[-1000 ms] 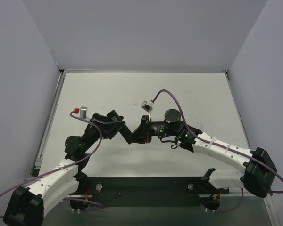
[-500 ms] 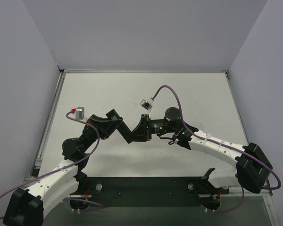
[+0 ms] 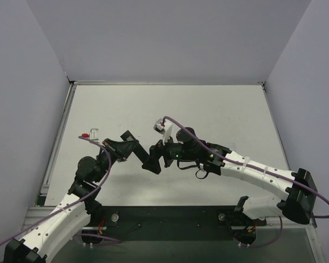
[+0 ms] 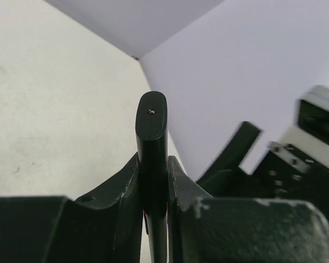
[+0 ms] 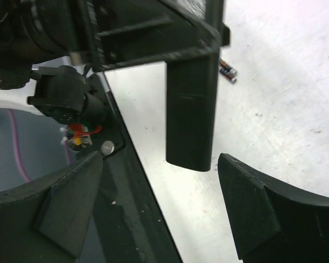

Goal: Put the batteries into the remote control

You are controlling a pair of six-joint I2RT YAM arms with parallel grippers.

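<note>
The black remote control [image 4: 151, 131] stands edge-on between the fingers of my left gripper [image 4: 153, 181], which is shut on it. In the top view the remote control [image 3: 152, 160] [image 3: 138, 153] hangs above the table's middle, between the left gripper and the right gripper [image 3: 163, 155]. From the right wrist, the remote control [image 5: 190, 109] points down into the wide gap of my right gripper [image 5: 160, 160], which is open and touches nothing. Two small batteries lie on the white table behind the remote. I see no other batteries.
The dark strip [image 3: 170, 219] with both arm bases runs along the near table edge; in the right wrist view that dark strip [image 5: 126, 181] lies just left of the remote. White walls close the table at the back and on both sides.
My left gripper has shut on the remote and my right gripper has opened off it. Both grippers and the remote have shifted to the left and a little nearer.
</note>
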